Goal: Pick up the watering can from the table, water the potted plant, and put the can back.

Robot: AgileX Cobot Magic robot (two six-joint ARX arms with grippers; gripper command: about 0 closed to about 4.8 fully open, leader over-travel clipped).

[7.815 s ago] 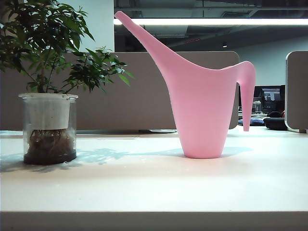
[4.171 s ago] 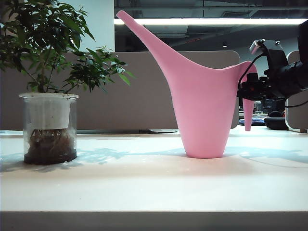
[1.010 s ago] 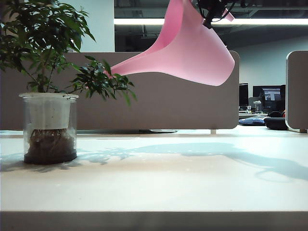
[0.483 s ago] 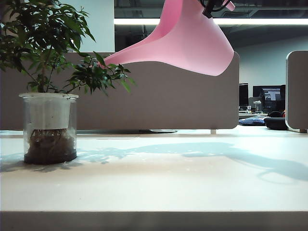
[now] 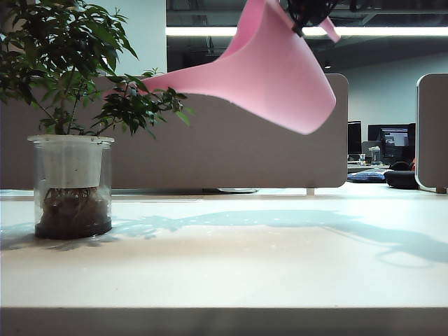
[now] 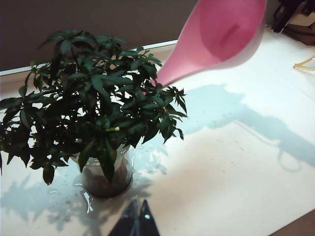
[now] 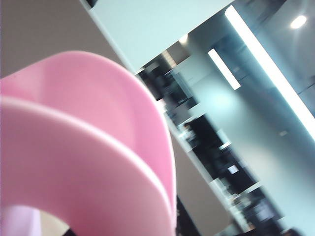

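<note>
Now I'm pouring: right claw (image 5: 308, 12) pinching the watering can (image 5: 273, 70) over the potted plant (image 5: 70, 119), left claw (image 6: 137, 221) pressed together near the pot; next, tip it upright.

Ceiling strip light (image 5: 308, 31) bright, slightly glary — table (image 5: 224, 266) evenly lit, soft bluish shadows across it. Right wrist view blurred, watering can (image 7: 83, 162) out of focus.

exterior: low, table-level | left wrist: above potted plant (image 6: 93, 113) | right wrist: upward
</note>
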